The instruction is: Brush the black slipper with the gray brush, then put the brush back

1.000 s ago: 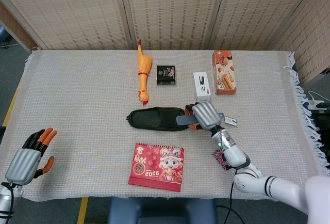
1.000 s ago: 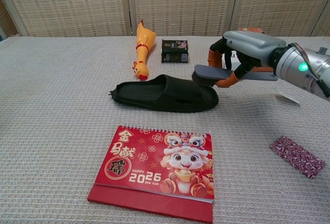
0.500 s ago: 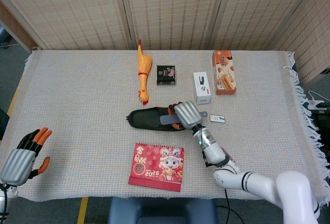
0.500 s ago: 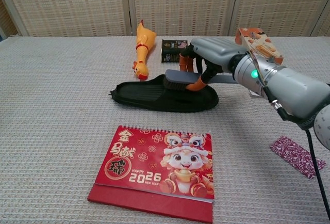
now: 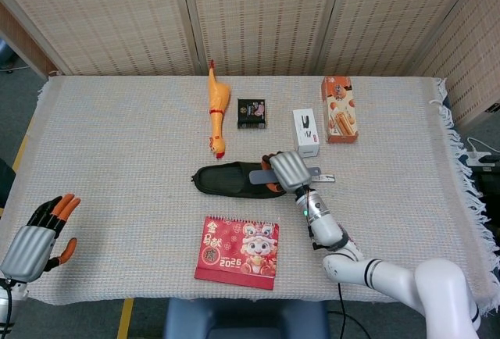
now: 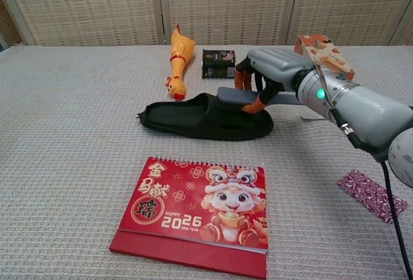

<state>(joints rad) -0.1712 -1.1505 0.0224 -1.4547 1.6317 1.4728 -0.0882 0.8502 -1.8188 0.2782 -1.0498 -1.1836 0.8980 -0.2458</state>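
The black slipper (image 5: 226,180) (image 6: 187,117) lies flat mid-table, toe to the right. My right hand (image 5: 290,169) (image 6: 274,67) grips the gray brush (image 6: 233,96) (image 5: 260,175) close to its head, with the brush head down on the slipper's toe end. My left hand (image 5: 35,240) hangs open off the table's front left corner, seen only in the head view.
A rubber chicken (image 5: 215,111) and a small black box (image 5: 251,112) lie behind the slipper. A white box (image 5: 306,131) and an orange snack box (image 5: 339,108) sit at back right. A red 2026 calendar (image 6: 200,203) stands in front; a patterned pouch (image 6: 373,194) lies front right.
The right hand swept the brush left along the slipper, then drew it partly back toward the toe. The left hand barely moved.
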